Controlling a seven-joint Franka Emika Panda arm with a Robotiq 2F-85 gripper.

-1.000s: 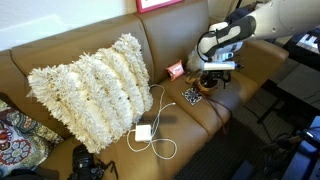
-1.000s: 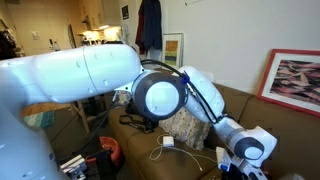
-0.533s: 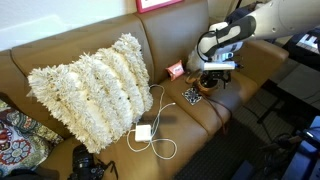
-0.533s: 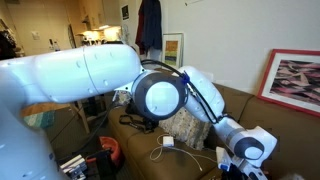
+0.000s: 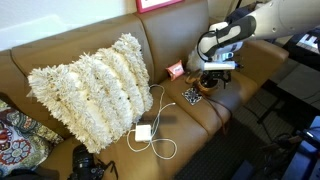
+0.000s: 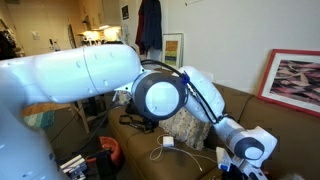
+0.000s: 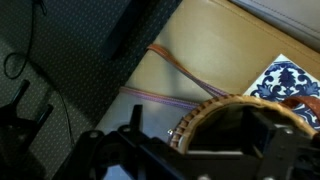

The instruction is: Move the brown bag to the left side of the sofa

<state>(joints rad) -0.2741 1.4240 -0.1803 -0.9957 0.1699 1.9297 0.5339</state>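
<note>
The brown bag (image 5: 208, 85), a small round tan basket, sits on the right seat cushion of the caramel leather sofa (image 5: 60, 55). My gripper (image 5: 213, 76) is directly over it. In the wrist view the bag's woven rim (image 7: 196, 115) fills the lower right, and its thin loop handles lie on the leather. My gripper (image 7: 205, 150) has its fingers apart: one finger stands outside the rim and the other inside the bag. In an exterior view my gripper (image 6: 240, 163) shows low at the right; the bag is hidden there.
A big shaggy cream pillow (image 5: 95, 90) covers the middle cushion. A white charger with its cable (image 5: 143, 132) lies in front of it. A small dark patterned square (image 5: 192, 96) lies next to the bag. A camera (image 5: 90, 162) and a patterned cushion (image 5: 15, 130) are at the left.
</note>
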